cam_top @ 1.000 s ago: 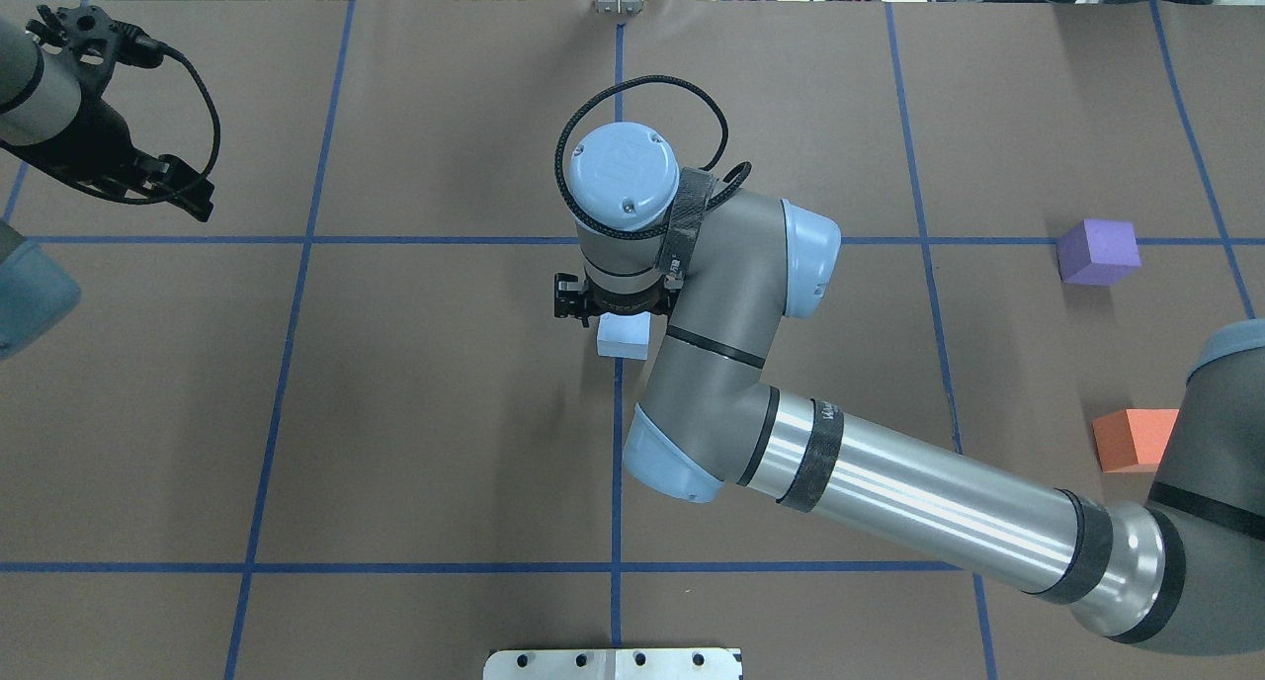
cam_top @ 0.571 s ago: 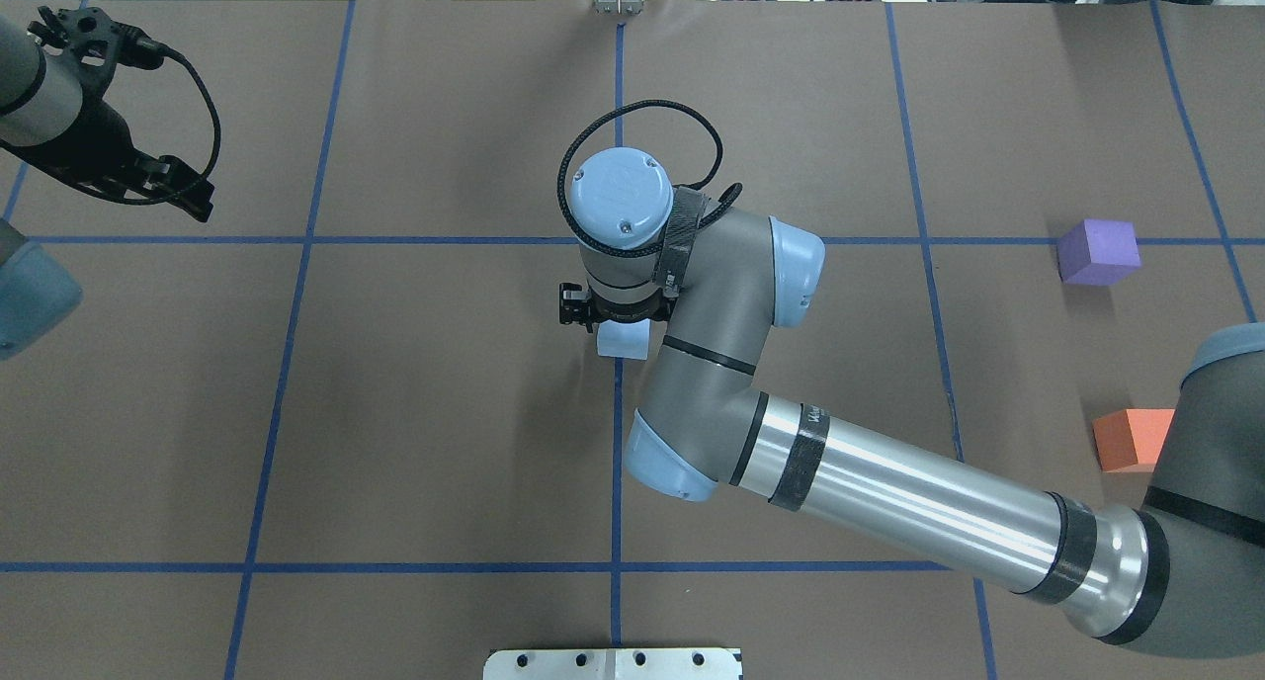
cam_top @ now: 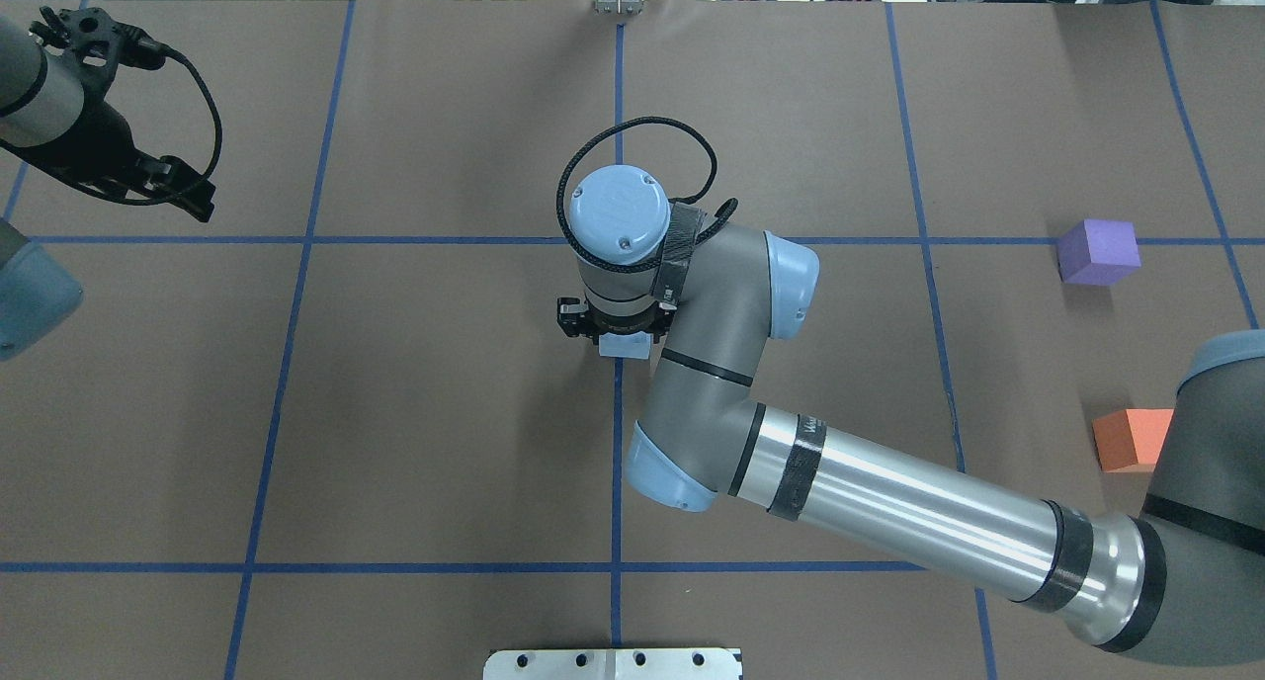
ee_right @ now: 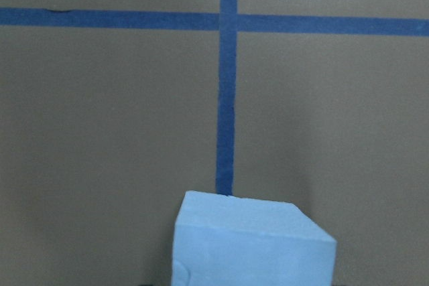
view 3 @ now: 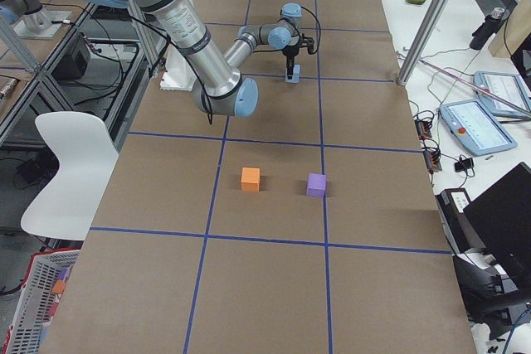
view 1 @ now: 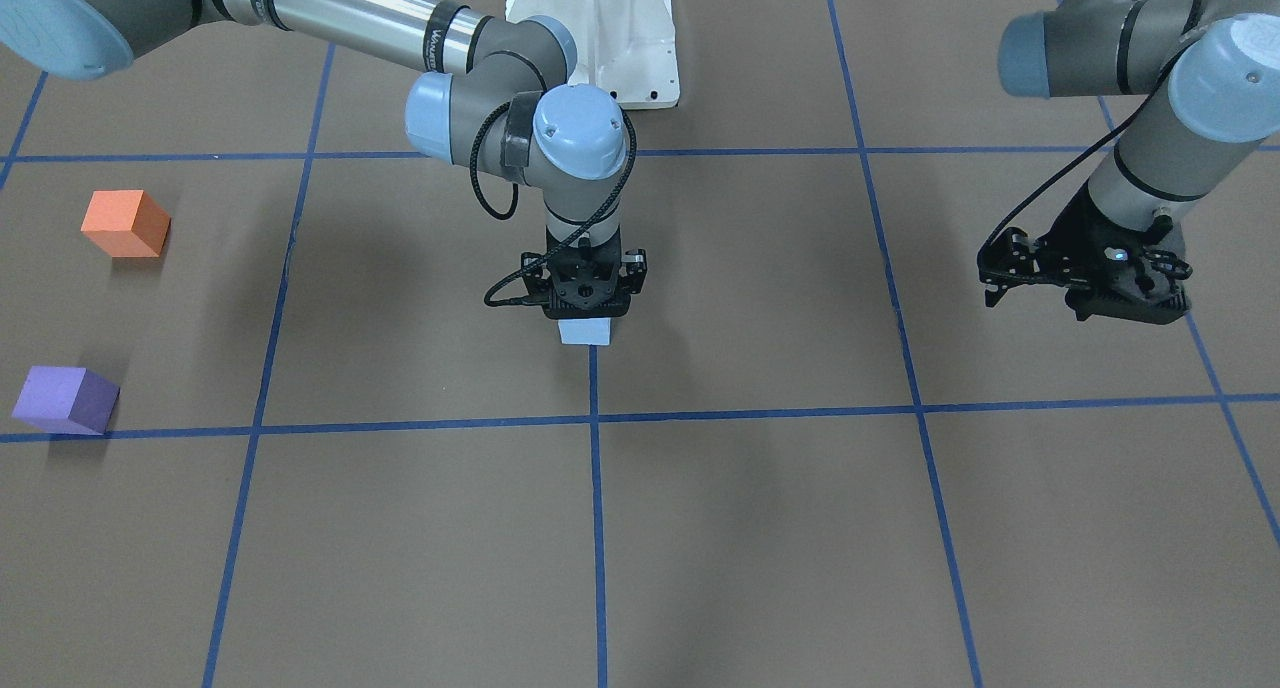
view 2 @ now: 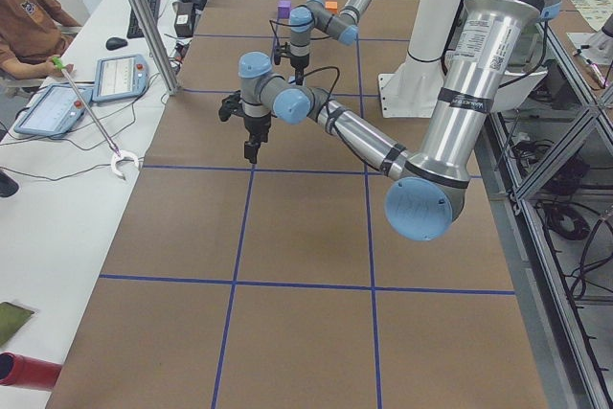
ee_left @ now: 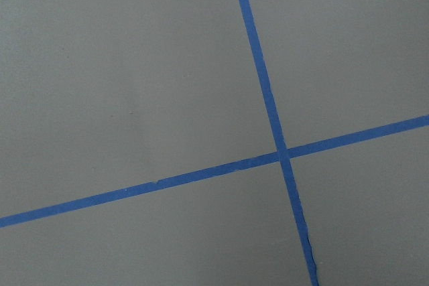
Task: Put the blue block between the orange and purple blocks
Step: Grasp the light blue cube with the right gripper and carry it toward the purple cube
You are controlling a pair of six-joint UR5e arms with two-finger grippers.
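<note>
The light blue block sits on the centre blue tape line; it also shows in the overhead view and fills the bottom of the right wrist view. My right gripper points straight down right over it, jaws apparently open, with the fingertips hidden behind the gripper body. The orange block and the purple block lie far off on my right side, apart from each other. My left gripper hangs empty above the table's far left and looks open.
The table is brown paper with a blue tape grid. A white base plate sits at the robot's edge. My right forearm stretches across the table's right half, beside the orange block.
My right wrist has dropped lower over the blue block and now covers more of it in the overhead view. The left arm and the blocks have not moved.
</note>
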